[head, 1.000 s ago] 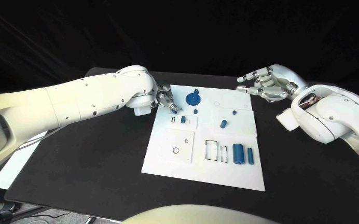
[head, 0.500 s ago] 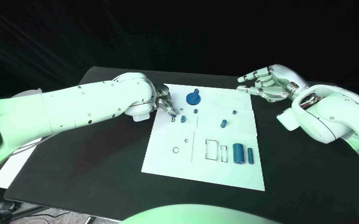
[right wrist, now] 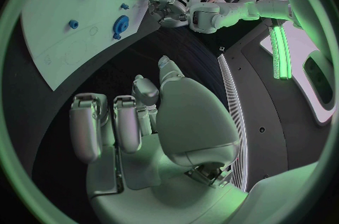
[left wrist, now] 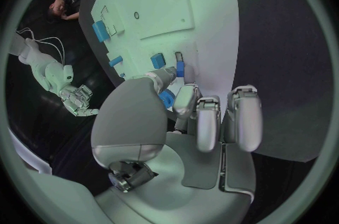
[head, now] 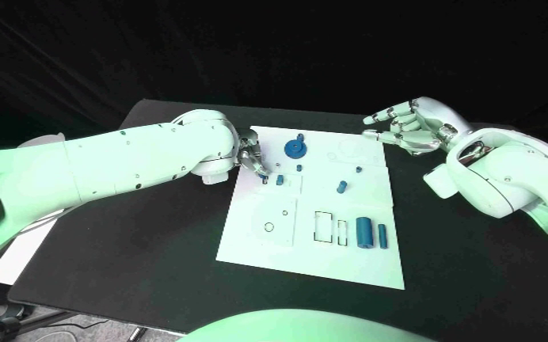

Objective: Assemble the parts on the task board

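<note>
The black desk (head: pixel 137 263) carries the task board (head: pixel 299 259), a white rectangular plate lying flat in its middle, longer toward the robot than it is wide. Thin outlined squares, small round holes and two narrow rectangular slots mark its surface.

The left hand (head: pixel 253 158) sits at the board's far left corner, fingers bent down over the board's edge. In the left wrist view its fingertips (left wrist: pixel 185 101) come together right at a small blue part (left wrist: pixel 180 69) standing in the board; whether they actually grip it or only touch it, I cannot tell. The right hand (head: pixel 402 130) hovers off the board's far right corner, above the desk, its fingers loosely curled and apart, holding nothing.

Of the blue parts, the biggest is a round disc with a short stem (head: pixel 296 148), near the board's far edge, just beside the left hand. Next is a fat cylinder (head: pixel 363 233) lying on its side near the right edge of the board, with a slimmer bar (head: pixel 382 237) just beside it. A short oblong piece (head: pixel 341 188) lies tilted near the middle. Smaller still are a peg (head: pixel 279 179) just by the left fingertips, and two tiny studs (head: pixel 299 168) (head: pixel 357 171) farther along the same row.
</note>
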